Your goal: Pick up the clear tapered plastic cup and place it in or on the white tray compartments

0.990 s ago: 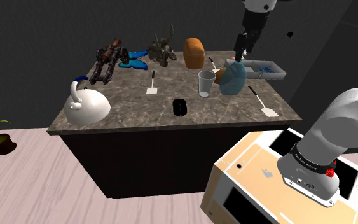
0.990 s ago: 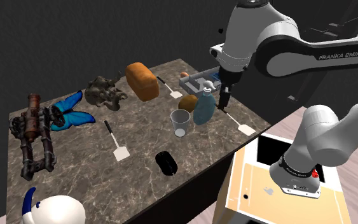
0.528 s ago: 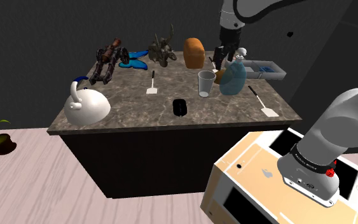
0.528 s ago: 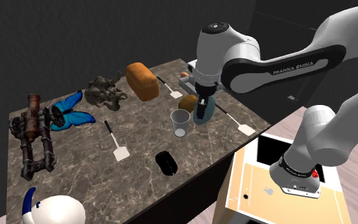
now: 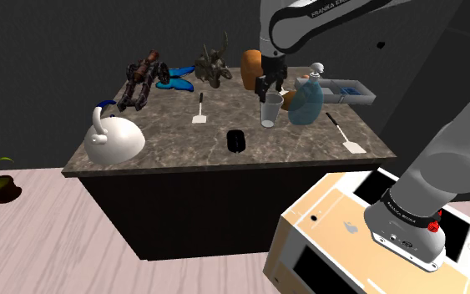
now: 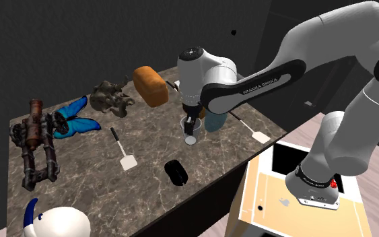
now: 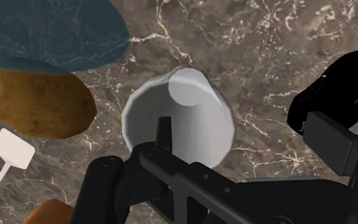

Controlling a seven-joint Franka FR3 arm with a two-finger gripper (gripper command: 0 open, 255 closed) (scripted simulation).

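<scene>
The clear tapered cup (image 5: 271, 111) stands upright on the dark marble counter (image 5: 166, 134), next to a blue bottle (image 5: 306, 103). My black gripper (image 5: 268, 88) hangs just above the cup's rim (image 6: 192, 137); the fingers are open and hold nothing. In the wrist view I look down into the cup (image 7: 190, 108). One fingertip (image 7: 163, 130) lies over its mouth, the other (image 7: 329, 141) outside its wall, so the gripper (image 7: 247, 137) straddles one side. The white tray (image 5: 347, 90) with compartments sits at the counter's far corner, beyond the bottle.
A brown ovoid (image 7: 37, 105) lies between cup and bottle. A small black object (image 5: 236, 140) rests in front of the cup. Three spatulas (image 5: 199, 110) (image 5: 344, 134), a bread loaf (image 5: 255, 68), a white kettle (image 5: 112, 138), a butterfly (image 5: 177, 82) and figurines (image 5: 144, 79) share the counter.
The arm has swung from over the tray toward the shoulder view's left and come down; the gripper now hangs over the cup. The cup has not moved.
</scene>
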